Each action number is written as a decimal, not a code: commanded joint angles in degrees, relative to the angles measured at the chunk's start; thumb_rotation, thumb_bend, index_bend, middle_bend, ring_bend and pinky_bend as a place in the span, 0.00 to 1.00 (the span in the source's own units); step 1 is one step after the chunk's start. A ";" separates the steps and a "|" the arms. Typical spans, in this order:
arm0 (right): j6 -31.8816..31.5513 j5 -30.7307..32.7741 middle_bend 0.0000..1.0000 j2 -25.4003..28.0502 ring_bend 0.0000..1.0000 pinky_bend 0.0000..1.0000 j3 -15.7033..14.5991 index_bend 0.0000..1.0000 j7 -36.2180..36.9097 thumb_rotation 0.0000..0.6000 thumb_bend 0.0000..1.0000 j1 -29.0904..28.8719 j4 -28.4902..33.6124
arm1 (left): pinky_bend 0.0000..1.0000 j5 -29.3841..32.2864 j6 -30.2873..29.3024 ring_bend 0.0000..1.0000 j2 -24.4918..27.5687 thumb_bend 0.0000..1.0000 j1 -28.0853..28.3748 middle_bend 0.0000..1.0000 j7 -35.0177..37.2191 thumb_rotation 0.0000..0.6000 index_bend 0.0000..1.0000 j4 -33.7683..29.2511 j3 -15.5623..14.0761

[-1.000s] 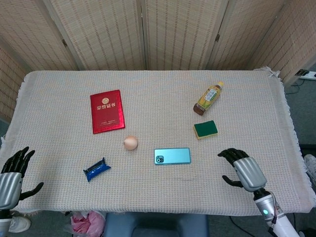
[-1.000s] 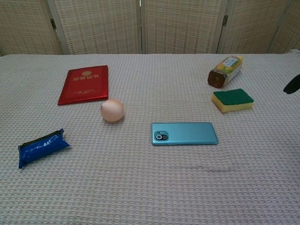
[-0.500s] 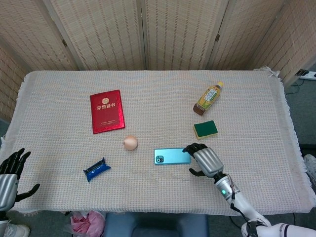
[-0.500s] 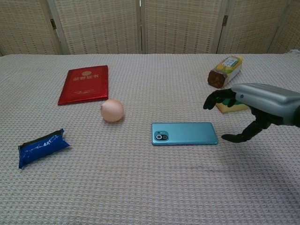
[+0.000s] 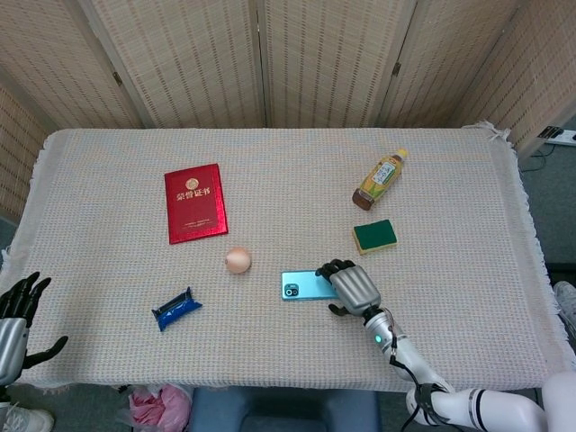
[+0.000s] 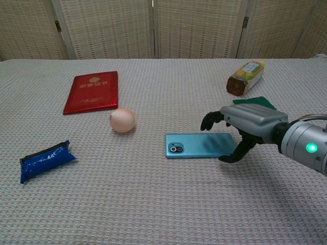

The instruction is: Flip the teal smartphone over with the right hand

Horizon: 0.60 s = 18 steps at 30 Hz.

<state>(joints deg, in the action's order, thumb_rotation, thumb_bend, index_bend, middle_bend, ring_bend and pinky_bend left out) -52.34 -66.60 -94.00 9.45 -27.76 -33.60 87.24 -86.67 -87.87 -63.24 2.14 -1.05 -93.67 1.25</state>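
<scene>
The teal smartphone (image 5: 306, 284) (image 6: 196, 145) lies flat on the woven tablecloth, camera side up, lens at its left end. My right hand (image 5: 353, 287) (image 6: 244, 125) hovers over the phone's right end. Its fingers (image 6: 210, 119) reach past the far edge and its thumb (image 6: 232, 155) sits at the near right corner; the fingers are apart and nothing is lifted. My left hand (image 5: 13, 326) hangs open off the table's front left corner, seen only in the head view.
A peach ball (image 5: 238, 260) (image 6: 122, 120) lies left of the phone. A blue packet (image 5: 175, 308) (image 6: 44, 160), a red booklet (image 5: 194, 202) (image 6: 92, 91), a green-and-yellow sponge (image 5: 374, 236) (image 6: 254, 100) and a lying tea bottle (image 5: 380, 179) (image 6: 246, 77) are spread around.
My right hand has moved left from beside the phone to over its right end, fingers now straddling it. The phone has not shifted. The left hand has dropped slightly.
</scene>
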 commanded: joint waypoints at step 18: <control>0.51 5.63 0.24 -4.07 0.17 0.25 -0.90 0.26 -4.51 1.00 0.13 -4.73 -4.06 | 0.14 0.45 0.19 0.05 -0.26 0.20 -0.19 0.05 1.25 1.00 0.10 1.39 0.17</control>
<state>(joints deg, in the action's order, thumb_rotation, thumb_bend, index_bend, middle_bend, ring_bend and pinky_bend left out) -51.82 -61.09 -98.02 8.61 -32.17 -38.24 83.25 -86.23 -87.68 -63.49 1.96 0.21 -92.28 1.41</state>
